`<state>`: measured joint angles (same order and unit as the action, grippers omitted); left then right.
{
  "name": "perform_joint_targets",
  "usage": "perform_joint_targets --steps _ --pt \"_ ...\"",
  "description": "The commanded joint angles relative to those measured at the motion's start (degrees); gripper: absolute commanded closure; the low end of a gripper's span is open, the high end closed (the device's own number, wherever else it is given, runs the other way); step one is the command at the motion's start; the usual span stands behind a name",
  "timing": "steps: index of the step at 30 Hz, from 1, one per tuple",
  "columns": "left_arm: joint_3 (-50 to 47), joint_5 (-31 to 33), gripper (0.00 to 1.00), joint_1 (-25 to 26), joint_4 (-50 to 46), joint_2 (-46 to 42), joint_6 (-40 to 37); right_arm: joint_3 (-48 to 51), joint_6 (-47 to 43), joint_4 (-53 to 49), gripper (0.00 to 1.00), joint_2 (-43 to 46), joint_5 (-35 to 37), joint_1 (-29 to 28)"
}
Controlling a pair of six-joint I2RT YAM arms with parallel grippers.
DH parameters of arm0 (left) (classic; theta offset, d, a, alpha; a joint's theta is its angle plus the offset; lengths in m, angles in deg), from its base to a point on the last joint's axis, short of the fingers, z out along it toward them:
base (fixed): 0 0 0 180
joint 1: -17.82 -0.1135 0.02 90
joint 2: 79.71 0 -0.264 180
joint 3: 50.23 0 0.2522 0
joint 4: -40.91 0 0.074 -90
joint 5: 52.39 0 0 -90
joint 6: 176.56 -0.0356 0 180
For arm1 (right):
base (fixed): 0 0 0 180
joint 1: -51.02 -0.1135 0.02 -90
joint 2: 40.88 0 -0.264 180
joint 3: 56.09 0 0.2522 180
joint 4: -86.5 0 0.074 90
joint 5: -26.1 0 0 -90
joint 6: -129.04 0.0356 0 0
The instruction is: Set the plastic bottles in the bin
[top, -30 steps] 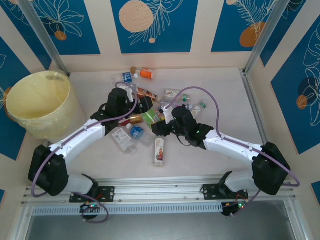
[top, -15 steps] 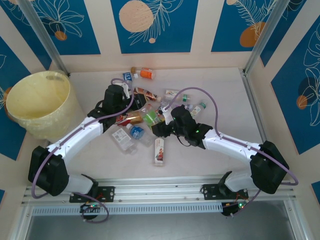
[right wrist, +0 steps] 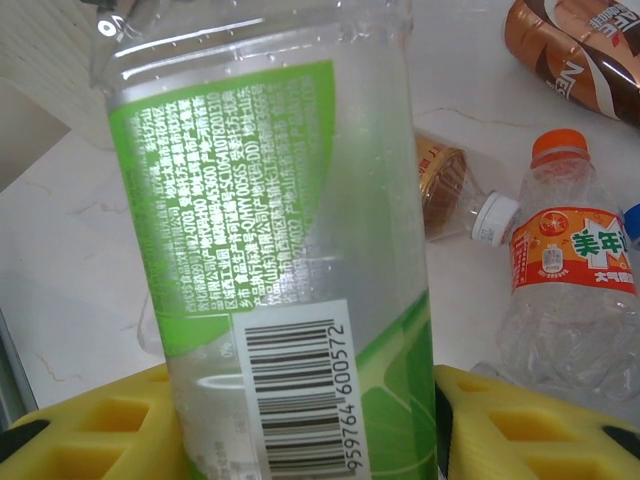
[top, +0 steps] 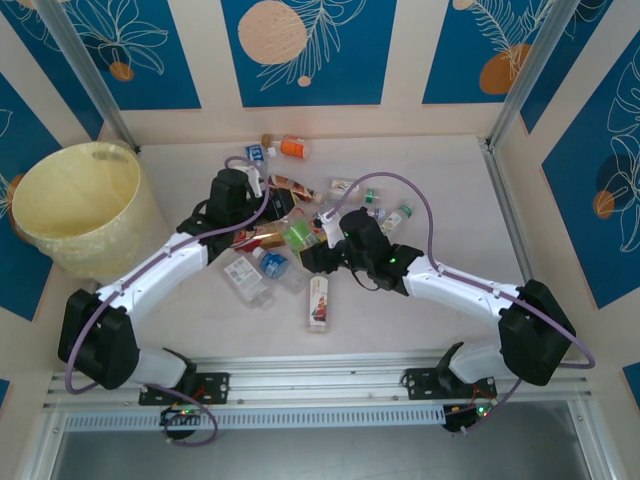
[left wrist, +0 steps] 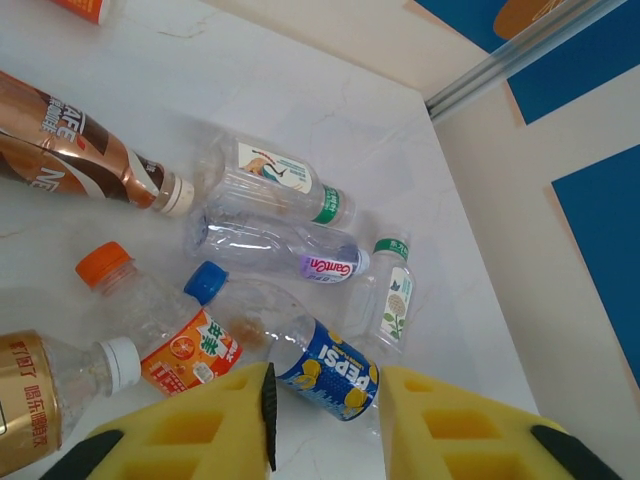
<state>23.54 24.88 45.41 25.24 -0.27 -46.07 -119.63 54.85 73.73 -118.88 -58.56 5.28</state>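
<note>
My right gripper (right wrist: 305,440) is shut on a clear bottle with a green label (right wrist: 290,250), held upright between its yellow pads. From above, this bottle (top: 300,235) sits in the middle of the pile at the right gripper (top: 310,250). My left gripper (left wrist: 325,425) has closed to a narrow gap, and between its pads I see a blue-labelled Pepsi bottle (left wrist: 325,365) lying on the table below them. Beside it lie an orange-capped bottle (left wrist: 160,325) and a brown bottle (left wrist: 70,150). The pale-yellow bin (top: 95,245) stands at the far left, apart from both grippers.
More bottles lie scattered: a red-labelled one (top: 318,298) toward the front, an orange one (top: 293,148) near the back wall, and clear ones with green caps (left wrist: 285,180) (left wrist: 392,300). An aluminium rail (top: 508,215) bounds the table on the right.
The left gripper has barely moved over the pile. The right gripper has barely moved, keeping the green-labelled bottle in it.
</note>
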Motion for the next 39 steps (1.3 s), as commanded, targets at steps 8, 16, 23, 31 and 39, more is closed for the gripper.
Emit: perform_joint_targets --steps 8,16,23,31,39 --pt "5.7 11.7 1.0 -2.9 -9.2 -6.4 -10.2 3.5 3.2 5.7 0.0 13.0 0.3 4.6" --pt "14.9 29.4 1.0 -3.4 -9.9 -17.1 -22.9 11.3 7.0 7.8 0.01 24.4 10.8 9.9" --pt "24.0 54.2 1.0 -5.1 -2.0 -17.5 -45.0 12.9 10.0 9.3 0.0 24.3 10.9 11.9" --pt "32.3 55.8 1.0 -24.1 -9.8 -12.1 -41.5 12.3 10.0 9.2 0.0 22.1 10.7 12.3" --pt "33.2 41.2 1.0 -42.6 -23.9 -6.9 -21.4 12.0 10.8 8.0 0.0 21.3 11.7 12.7"
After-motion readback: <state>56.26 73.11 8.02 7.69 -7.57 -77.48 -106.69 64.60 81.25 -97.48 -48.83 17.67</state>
